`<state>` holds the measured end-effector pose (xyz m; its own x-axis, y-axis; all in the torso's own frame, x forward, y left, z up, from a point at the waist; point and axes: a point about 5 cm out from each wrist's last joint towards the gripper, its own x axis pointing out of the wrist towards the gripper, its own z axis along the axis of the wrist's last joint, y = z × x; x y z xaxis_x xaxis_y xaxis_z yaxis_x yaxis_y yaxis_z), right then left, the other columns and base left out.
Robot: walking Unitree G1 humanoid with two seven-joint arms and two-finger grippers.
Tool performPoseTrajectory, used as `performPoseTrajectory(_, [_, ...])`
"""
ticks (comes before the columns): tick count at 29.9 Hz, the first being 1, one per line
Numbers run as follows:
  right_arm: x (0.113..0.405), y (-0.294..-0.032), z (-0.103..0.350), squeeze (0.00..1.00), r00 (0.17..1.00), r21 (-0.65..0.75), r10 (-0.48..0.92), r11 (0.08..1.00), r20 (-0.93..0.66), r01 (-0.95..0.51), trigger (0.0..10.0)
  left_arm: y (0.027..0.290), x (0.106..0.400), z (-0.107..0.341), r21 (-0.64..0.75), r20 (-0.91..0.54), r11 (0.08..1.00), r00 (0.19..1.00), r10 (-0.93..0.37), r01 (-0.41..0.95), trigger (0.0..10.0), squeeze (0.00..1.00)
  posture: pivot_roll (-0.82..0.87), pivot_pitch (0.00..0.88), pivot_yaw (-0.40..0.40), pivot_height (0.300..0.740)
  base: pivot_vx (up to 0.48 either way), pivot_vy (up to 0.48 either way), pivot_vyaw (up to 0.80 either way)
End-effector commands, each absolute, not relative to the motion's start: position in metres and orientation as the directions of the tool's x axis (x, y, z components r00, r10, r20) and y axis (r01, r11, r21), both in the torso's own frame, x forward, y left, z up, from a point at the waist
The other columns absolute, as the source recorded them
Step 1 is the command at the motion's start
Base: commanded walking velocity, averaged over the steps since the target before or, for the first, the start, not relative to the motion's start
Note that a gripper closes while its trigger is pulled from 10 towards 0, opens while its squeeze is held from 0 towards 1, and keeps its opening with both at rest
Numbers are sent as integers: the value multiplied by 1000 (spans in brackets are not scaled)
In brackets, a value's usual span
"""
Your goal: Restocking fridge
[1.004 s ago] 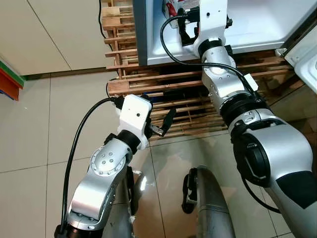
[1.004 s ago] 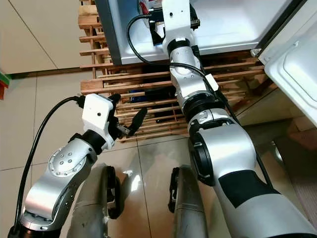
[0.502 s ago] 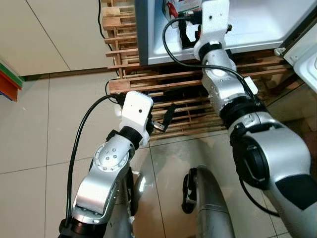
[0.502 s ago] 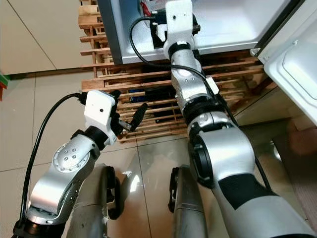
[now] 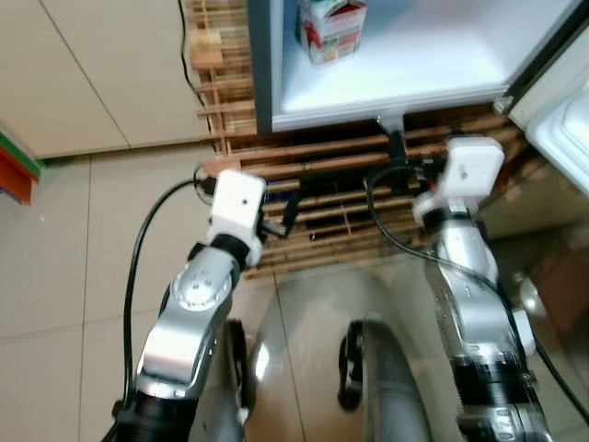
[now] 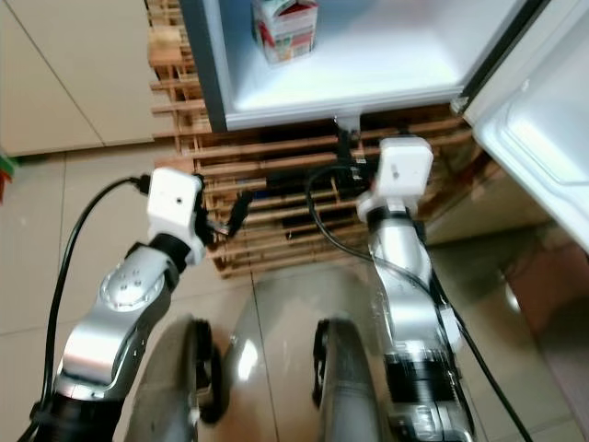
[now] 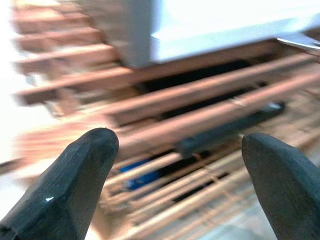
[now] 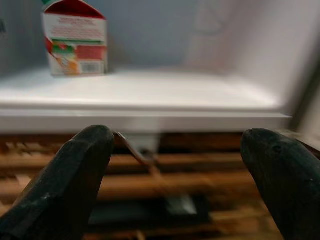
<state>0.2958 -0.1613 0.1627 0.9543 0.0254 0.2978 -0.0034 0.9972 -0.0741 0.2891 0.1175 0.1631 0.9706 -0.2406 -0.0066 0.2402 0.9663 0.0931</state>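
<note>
Wooden pallet (image 5: 276, 157) under open fridge (image 6: 386, 64), carton (image 5: 331, 28) stood upright on its shelf, right gripper (image 8: 175, 165) and left gripper (image 7: 175, 165) both spread wide (holding nothing), before the slats.

A red and white carton (image 8: 76, 37) is seen standing upright on the white fridge floor (image 8: 150, 95), towards its back. The right gripper (image 8: 175, 165) is held spread wide and empty before the floor's front edge, over blurred wooden slats (image 8: 200, 162).

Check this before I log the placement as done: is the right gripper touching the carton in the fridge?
Apart. The right wrist view shows the carton standing alone on the fridge shelf, the open right gripper well short of it.
</note>
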Motion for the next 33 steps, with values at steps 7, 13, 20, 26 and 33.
performPoseTrajectory(7, [246, -194, 118, 0, 992, -121, -81, 988, 96, 92, 10000, 142, 288, 146, 82, -15, 985, 988, -153, 154, 10000, 0, 51, 67, -11, 649, 0, 0, 0])
performPoseTrajectory(13, [244, -189, 106, 0, 993, -97, -108, 989, 49, 113, 10000, 138, 274, 133, 66, -5, 973, 975, -223, 223, 10000, 0, 53, 42, 10, 649, 0, 0, 0])
performPoseTrajectory(20, [257, -177, 113, 0, 994, -84, -80, 993, 75, 86, 10000, 126, 291, 135, 118, -11, 968, 975, -221, 221, 10000, 0, 49, 34, 26, 649, 0, 0, 0])
performPoseTrajectory(26, [258, -171, 110, 0, 996, -54, -60, 996, 70, 64, 10000, 122, 294, 135, 120, -1, 963, 970, -242, 240, 10000, 0, 43, 40, 27, 664, 0, 0, 0])
performPoseTrajectory(33, [262, -166, 109, 0, 998, -44, -38, 998, 59, 40, 10000, 119, 296, 132, 112, -9, 969, 975, -220, 220, 10000, 0, 42, 44, 25, 709, 0, 0, 0])
